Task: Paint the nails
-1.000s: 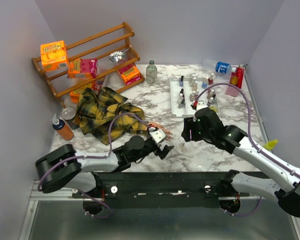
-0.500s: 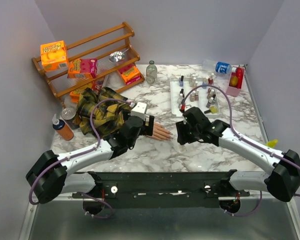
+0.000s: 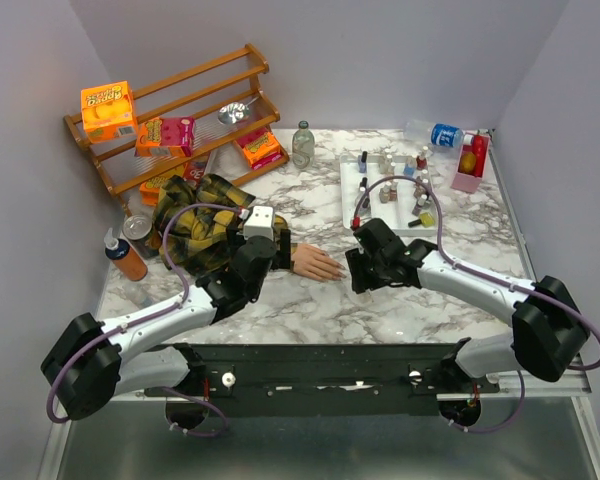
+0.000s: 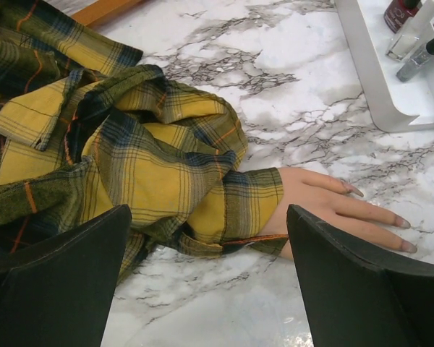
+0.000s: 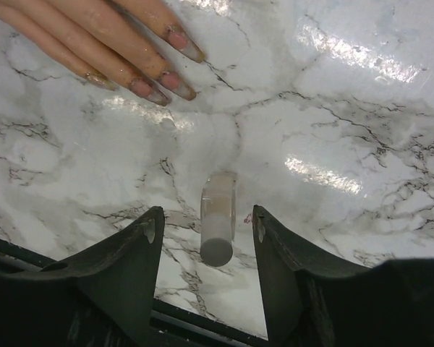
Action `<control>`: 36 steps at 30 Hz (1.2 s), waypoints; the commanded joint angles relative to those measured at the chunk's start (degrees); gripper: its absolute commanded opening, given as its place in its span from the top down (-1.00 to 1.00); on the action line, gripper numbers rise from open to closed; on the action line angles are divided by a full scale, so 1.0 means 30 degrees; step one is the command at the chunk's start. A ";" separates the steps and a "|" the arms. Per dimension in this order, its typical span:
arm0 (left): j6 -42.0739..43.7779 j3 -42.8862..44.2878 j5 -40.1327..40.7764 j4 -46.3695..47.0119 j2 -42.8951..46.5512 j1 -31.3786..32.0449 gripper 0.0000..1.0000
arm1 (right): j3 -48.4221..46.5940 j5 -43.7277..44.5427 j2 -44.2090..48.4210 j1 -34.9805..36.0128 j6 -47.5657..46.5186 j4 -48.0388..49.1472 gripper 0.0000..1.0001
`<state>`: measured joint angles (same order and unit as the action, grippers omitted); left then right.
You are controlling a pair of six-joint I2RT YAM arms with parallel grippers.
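Note:
The peach mannequin hand point(image 3: 315, 262) lies flat on the marble table, sticking out of the yellow-and-black plaid sleeve point(image 3: 205, 225). Its nails point(image 5: 177, 83) look smudged pink-brown in the right wrist view; they also show in the left wrist view point(image 4: 401, 222). My left gripper point(image 3: 265, 248) is open and empty, well above the sleeve's cuff point(image 4: 253, 206). My right gripper point(image 3: 360, 268) is open just right of the fingertips. A small clear nail-polish bottle with a white cap point(image 5: 218, 224) stands between its jaws, untouched by them; the top view hides it.
A white tray point(image 3: 352, 200) of several nail-polish bottles stands behind the right gripper, and shows in the left wrist view point(image 4: 369, 79). A wooden rack point(image 3: 180, 110) with boxes is back left. An orange bottle point(image 3: 127, 255) stands left. The table's front edge point(image 5: 94, 267) is close.
My left gripper has moved back and left, off the hand, to the sleeve cuff. My right gripper has moved left and lower, ending next to the fingertips.

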<state>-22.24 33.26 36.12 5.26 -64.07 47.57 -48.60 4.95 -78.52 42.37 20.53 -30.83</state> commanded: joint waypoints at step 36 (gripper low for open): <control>-0.0029 -0.1300 0.1437 0.1558 0.0909 -0.0095 -0.97 | -0.7555 0.0694 -0.3414 -0.3105 -0.1687 -0.2963 0.60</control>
<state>-22.13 30.06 39.05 8.08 -62.26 47.57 -65.21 5.89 -85.76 35.75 19.00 -33.95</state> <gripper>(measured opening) 0.985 0.300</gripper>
